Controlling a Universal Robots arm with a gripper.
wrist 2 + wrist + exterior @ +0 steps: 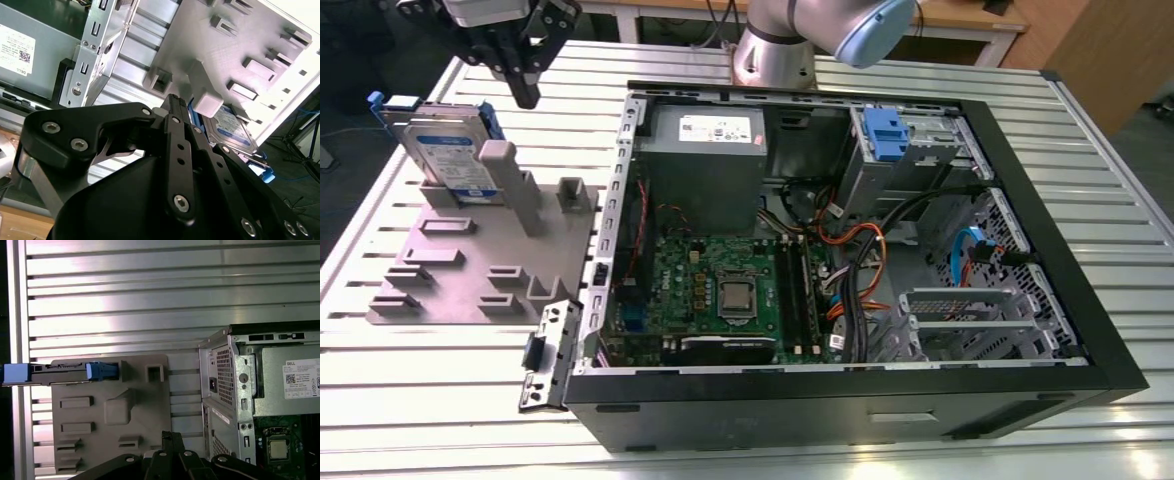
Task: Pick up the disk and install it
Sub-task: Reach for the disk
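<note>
The gripper (pixel 524 95), fingers drawn together and empty, hovers above the grey fixture (pixel 520 255) whose end slot holds the disk (pixel 447 150) on edge, so a clean pick needs it spread and centred across the disk's upper edge.

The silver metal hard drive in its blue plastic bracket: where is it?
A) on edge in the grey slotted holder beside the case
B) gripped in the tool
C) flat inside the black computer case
A: the silver metal hard drive stands on edge in the grey slotted holder, outside the black computer case.
</note>
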